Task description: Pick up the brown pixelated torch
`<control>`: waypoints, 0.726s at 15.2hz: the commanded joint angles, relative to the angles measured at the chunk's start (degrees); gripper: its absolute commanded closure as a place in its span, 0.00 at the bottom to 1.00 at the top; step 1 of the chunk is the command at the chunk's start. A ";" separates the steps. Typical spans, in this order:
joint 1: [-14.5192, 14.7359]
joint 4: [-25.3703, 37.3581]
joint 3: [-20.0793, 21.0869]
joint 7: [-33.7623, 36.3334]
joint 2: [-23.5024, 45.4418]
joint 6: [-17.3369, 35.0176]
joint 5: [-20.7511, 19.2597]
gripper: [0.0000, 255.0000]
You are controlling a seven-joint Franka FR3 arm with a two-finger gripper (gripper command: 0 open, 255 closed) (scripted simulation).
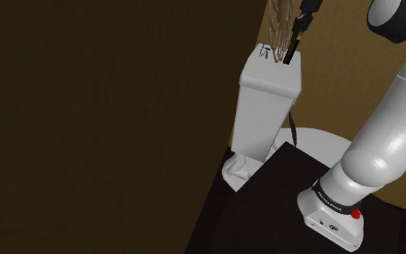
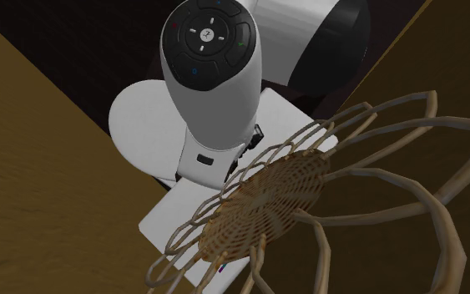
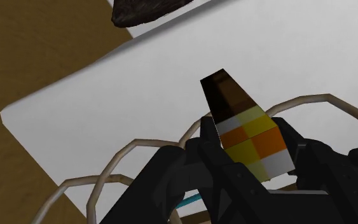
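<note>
Currently the torch [image 3: 233, 102] is being clasped at its orange-and-yellow head by the gripper [image 3: 254, 149], fingers pressed to its sides, with the brown handle pointing down at the white toilet tank [image 1: 270, 72]. It is being judged light, stiff and smooth, so a firm hold across its flat faces is being advised.

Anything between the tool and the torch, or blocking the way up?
Nothing between them: the tool is shut on the torch. Ribs of the wicker basket curve close beside the tool above the white tank, so a lift might brush them.
</note>
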 commanded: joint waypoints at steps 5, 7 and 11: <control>-0.45 3.26 -0.11 -0.17 0.86 -2.58 0.46 1.00; -0.80 5.61 -0.18 -0.28 1.48 -4.39 0.81 1.00; -1.71 10.78 -0.34 -0.58 3.05 -8.21 1.71 1.00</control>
